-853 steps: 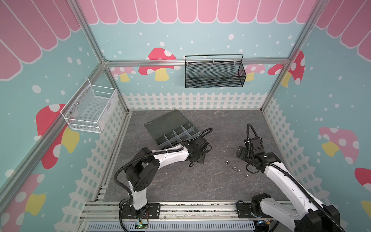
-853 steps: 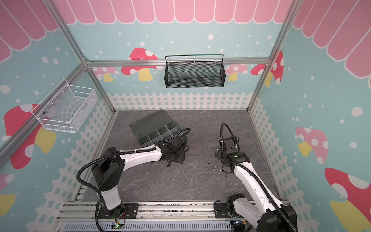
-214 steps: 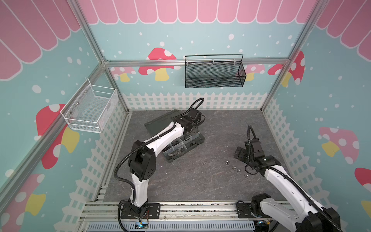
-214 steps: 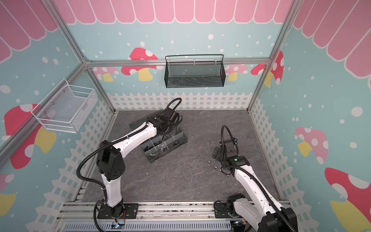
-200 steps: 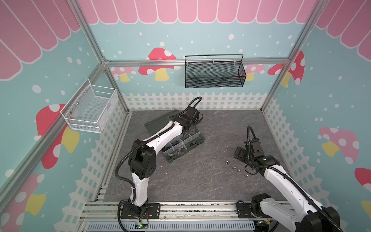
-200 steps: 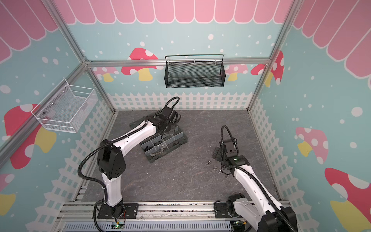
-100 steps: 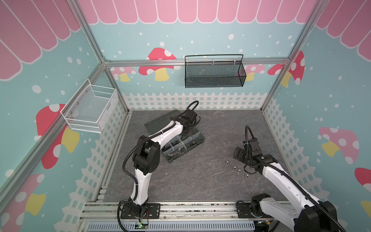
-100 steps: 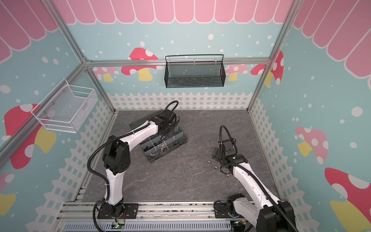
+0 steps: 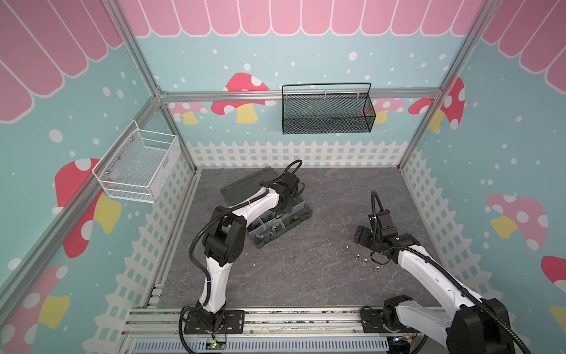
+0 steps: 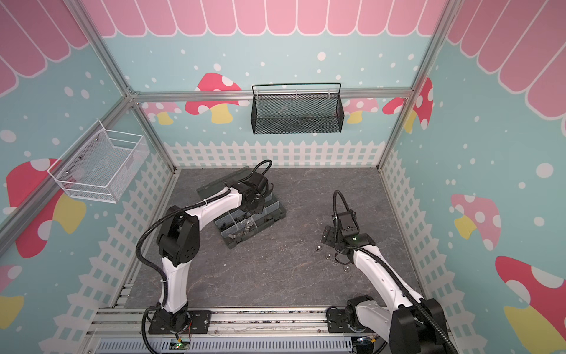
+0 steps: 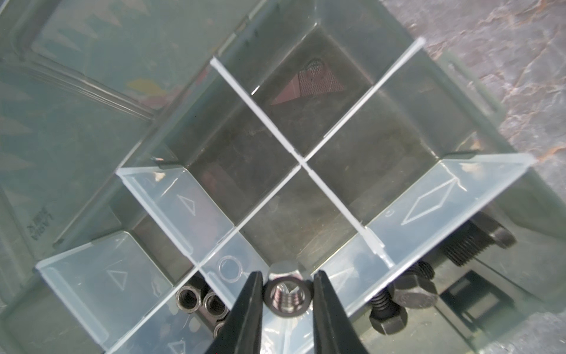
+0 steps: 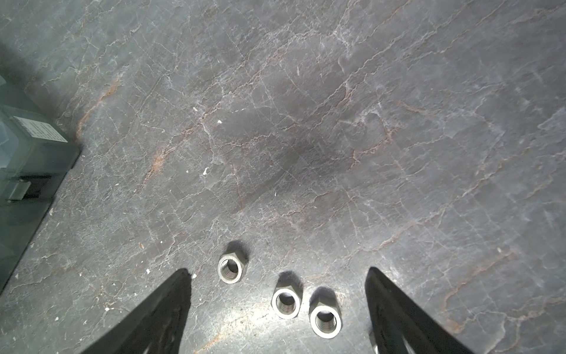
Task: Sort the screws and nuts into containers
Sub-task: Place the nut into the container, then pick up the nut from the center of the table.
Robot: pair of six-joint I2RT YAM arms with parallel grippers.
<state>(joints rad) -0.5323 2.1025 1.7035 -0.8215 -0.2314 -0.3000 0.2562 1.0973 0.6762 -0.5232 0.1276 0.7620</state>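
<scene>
Carried across from the open floor, the left gripper (image 11: 286,309) had travelled to the organizer box (image 9: 301,216) and hung above its compartments. In the left wrist view a silver domed nut (image 11: 287,295) sat between the two black fingers (image 11: 246,309); narrow gaps showed on both sides, so whether it was gripped or just let go could not be told. My judgement: this was the drop, with that nut about to land in an empty compartment.

Nearest the robot's base, the right gripper (image 12: 277,302) had barely shifted; its jaws stood wide apart, holding nothing, low over three silver nuts (image 12: 286,303) lying between them on the floor. Both top views showed a fourth (image 9: 376,268) beside the arm, so four nuts were left to sort.

Farther in, neighbouring compartments already held black hex nuts (image 11: 199,302) and black screws (image 11: 401,298).

Beyond, the floor (image 9: 321,275) was dark grey stone-patterned sheet. A white fence border ran around the walls, with a black mesh basket (image 9: 326,112) and a white wire basket (image 9: 137,167) hung on them.
</scene>
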